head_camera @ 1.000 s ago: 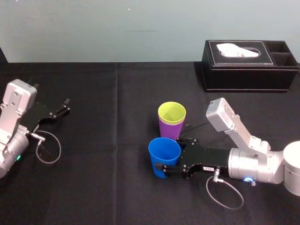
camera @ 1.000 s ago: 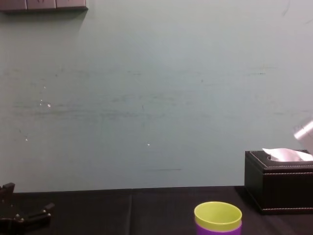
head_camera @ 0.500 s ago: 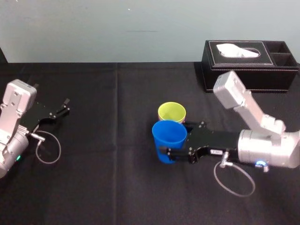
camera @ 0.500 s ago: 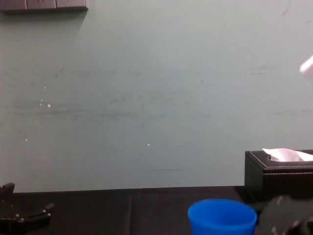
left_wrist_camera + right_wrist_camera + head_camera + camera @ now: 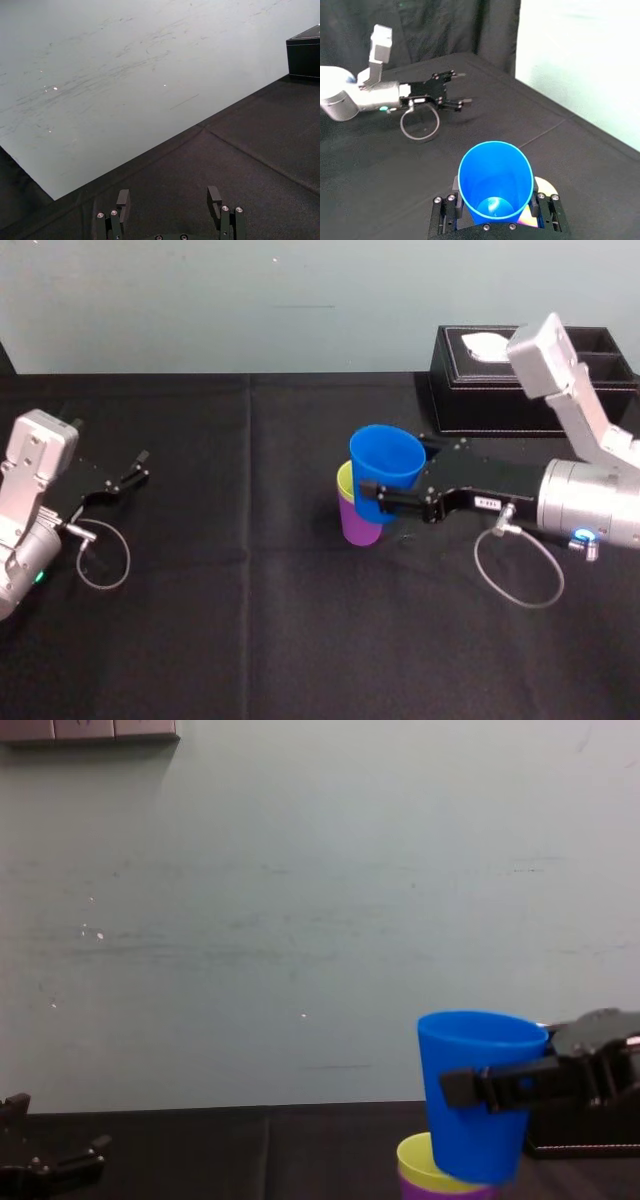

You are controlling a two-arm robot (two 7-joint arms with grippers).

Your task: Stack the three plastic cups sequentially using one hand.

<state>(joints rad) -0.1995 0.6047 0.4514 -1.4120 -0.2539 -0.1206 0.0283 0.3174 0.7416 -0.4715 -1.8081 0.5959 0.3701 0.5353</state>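
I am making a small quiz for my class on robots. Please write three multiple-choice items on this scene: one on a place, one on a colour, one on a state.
1. Where is the blue cup?
A. Lying on its side, far from the others.
B. Held by the right gripper over the yellow-green cup.
C. Standing alone, untouched.

2. What colour is the cup sitting inside the purple cup?
A. Blue.
B. Red.
C. Yellow-green.

3. How is the left gripper?
A. Open, holding nothing.
B. Shut on a cup.
C. Shut on a cable.

Answers:
1 B: the chest view shows it in the air, its base at the yellow-green rim.
2 C: the head view shows a yellow-green rim inside the purple one.
3 A: its wrist view shows the fingers apart, with nothing between.
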